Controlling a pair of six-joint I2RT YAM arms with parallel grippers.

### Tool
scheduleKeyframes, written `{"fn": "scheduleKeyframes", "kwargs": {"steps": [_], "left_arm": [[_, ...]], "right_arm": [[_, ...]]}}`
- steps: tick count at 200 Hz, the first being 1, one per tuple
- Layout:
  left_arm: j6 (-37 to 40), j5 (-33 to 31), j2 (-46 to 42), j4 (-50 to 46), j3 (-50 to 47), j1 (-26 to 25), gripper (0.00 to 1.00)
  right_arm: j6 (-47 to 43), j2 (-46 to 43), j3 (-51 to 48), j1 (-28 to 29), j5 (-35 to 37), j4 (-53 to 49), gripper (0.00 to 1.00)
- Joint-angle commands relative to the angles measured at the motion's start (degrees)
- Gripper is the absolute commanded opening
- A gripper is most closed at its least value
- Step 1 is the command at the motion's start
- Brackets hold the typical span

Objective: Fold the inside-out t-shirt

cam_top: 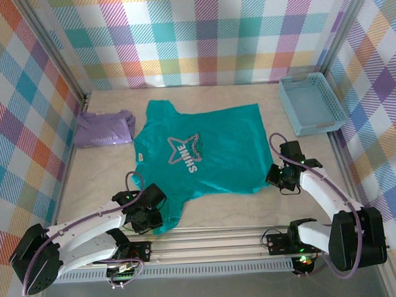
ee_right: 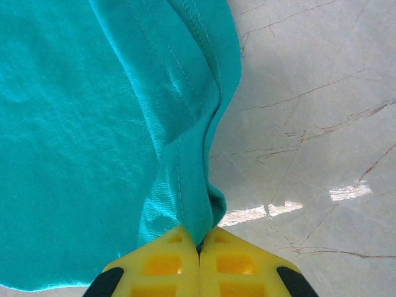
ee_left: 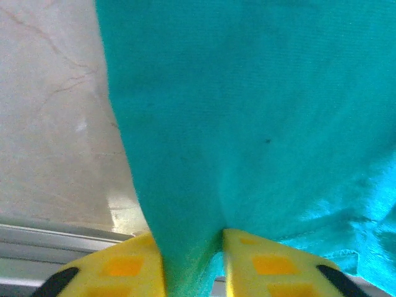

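My right gripper (ee_right: pixel 199 240) is clamped on the shirt (cam_top: pixel 218 147) at its hem corner; my left gripper (ee_left: pixel 192 241) is closing on bunched fabric. I should lift both level, with the hem taut.

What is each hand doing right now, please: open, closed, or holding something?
Left hand: closing on a bunch of the t-shirt.
Right hand: closed tight, pinching the t-shirt's hemmed edge.
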Motion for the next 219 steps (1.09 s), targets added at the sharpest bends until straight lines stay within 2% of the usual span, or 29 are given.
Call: {"fn": "scheduleKeyframes", "kwargs": {"steps": [1,33,57,77,94,117,130,158,189,219], "left_arm": [[0.7,0.1,-0.2,-0.1,-0.3,-0.8,0.21],[0.5,-1.5,-3.0,-2.3,1.1,-0.8,0.07],[3.8,-7.0,-7.8,-7.4,6.9,1.3,0.00],[9.9,-13.7,-13.2,-10.9,15.9,6.1,0.00],[17.1,-21.2,-16.3,-9.2,25.0,9.0,0.00],[27.6,-31.7,-14.6,-4.7,40.5,10.3,0.00],[33.2,-34.6,-13.1,-2.1,49.0,10.3,0.00],[42.8,-36.1,-9.4,1.3,67.5,10.3,0.00],[47.8,-31.1,-2.5,-3.7,88.5,10.3,0.00],[51.8,-30.1,1.9,-7.8,99.1,10.3,0.00]], "right_arm": [[-0.8,-0.4,-0.4,0.2,-1.1,0.1,0.05],[-0.9,-0.2,-0.1,0.2,-1.2,0.3,0.05],[-2.1,-1.9,1.6,0.2,0.0,-0.4,0.05],[-4.5,-4.8,5.3,-0.1,1.7,-1.3,0.06],[-6.7,-7.1,9.7,-0.6,3.5,-1.2,0.07],[-8.7,-7.3,19.4,-1.5,4.0,-3.3,0.07],[-9.4,-7.4,25.7,-1.5,3.8,-4.4,0.07],[-9.5,-9.8,39.9,-1.5,3.4,-7.2,0.06],[-10.9,-12.5,54.8,-1.5,4.0,-12.7,0.05],[-11.9,-14.4,65.0,-1.5,3.0,-17.2,0.05]]}}
